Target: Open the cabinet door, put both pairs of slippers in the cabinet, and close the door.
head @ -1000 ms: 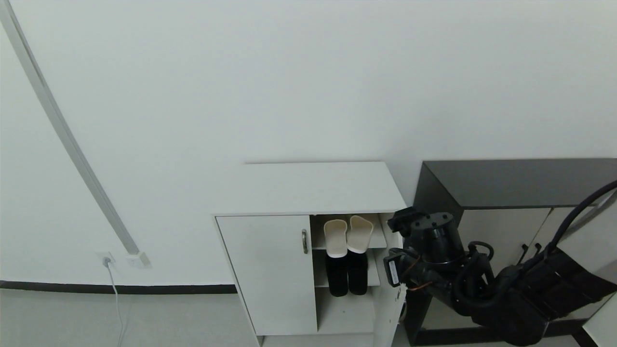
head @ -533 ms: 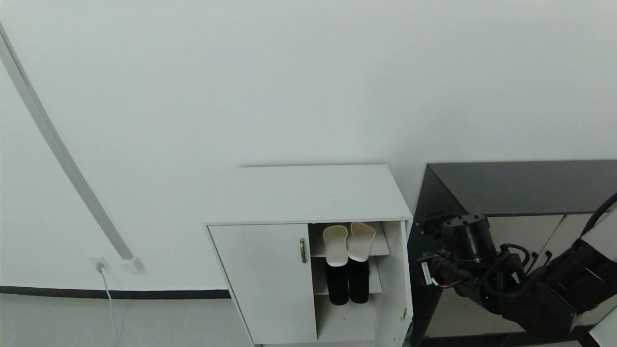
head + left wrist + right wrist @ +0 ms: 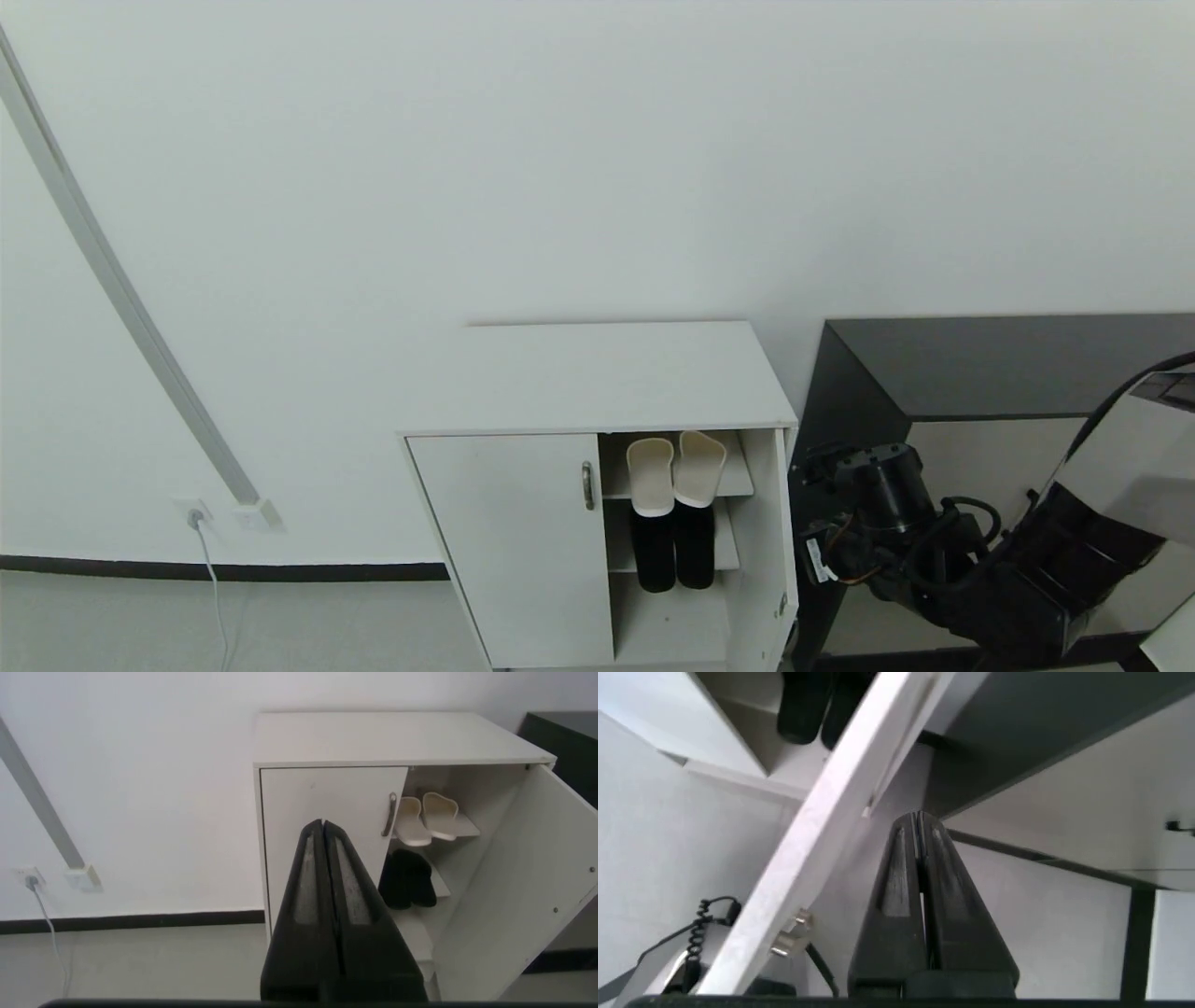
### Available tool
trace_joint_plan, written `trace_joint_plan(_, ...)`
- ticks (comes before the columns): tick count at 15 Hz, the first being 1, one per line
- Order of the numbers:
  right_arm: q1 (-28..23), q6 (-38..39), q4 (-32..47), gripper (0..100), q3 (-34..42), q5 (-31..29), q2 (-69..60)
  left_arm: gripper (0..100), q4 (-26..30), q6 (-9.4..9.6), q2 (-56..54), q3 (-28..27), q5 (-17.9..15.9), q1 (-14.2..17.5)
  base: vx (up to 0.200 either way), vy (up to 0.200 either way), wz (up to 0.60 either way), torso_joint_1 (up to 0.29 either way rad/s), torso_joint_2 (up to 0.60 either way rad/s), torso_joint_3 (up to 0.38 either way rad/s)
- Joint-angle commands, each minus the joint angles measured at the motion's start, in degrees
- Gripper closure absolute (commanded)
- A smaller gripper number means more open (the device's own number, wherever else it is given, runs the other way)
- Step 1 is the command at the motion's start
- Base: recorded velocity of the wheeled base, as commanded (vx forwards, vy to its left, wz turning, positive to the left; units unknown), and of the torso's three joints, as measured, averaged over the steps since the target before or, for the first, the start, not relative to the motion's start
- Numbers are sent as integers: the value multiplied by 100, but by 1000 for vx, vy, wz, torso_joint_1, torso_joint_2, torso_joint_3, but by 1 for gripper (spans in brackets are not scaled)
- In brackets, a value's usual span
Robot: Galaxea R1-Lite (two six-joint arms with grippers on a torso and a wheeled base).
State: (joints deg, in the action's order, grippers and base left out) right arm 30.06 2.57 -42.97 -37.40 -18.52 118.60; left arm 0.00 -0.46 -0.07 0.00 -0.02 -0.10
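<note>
— Two pairs of slippers: where do they sit?

— Both are inside the cabinet [image 3: 597,378]. The cream slippers [image 3: 674,464] lie side by side on the upper shelf, their ends jutting past its front edge. The black slippers [image 3: 672,546] are on the shelf just below, directly under them.

— And the doors?

— The left door [image 3: 513,541] is closed, its handle [image 3: 587,485] at the middle edge. The right door [image 3: 764,551] stands open. From my head I see it nearly edge-on, a narrow white strip. In my left wrist view the same door [image 3: 523,887] shows its broad inner face.

— Your grippers?

— My left gripper [image 3: 323,826] hangs in front of the closed left door, well apart from it. Its fingers are pressed flat together with nothing between them. My right gripper [image 3: 921,819] is likewise pinched closed and empty. Its wrist view places it on the outer side of the open door, between that door and the dark sideboard [image 3: 1008,364]. The door's edge runs slantwise just beside the fingers, with a metal handle on it. Whether my fingertips touch the door, I cannot tell. The head view adds my right arm low in front of the sideboard.
</note>
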Motion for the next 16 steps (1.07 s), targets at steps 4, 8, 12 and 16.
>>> trace_joint_plan(4, 8, -2, -370, 100, -171, 94, 576, 100, 0, -6, 7, 0, 2, 1, 0, 0, 0, 0, 0, 0)
trace_joint_plan(8, 79, 42, -387, 100, -531, 182, 743, 100, 0, 2, 7, 0, 2, 1, 0, 0, 0, 0, 0, 0)
trace_joint_plan(12, 149, 94, -387, 100, -742, 322, 778, 100, 0, 2, 7, 0, 2, 1, 0, 0, 0, 0, 0, 0)
trace_joint_plan(16, 184, 244, -396, 100, -980, 481, 866, 100, 0, -6, 7, 0, 2, 1, 0, 0, 0, 0, 0, 0)
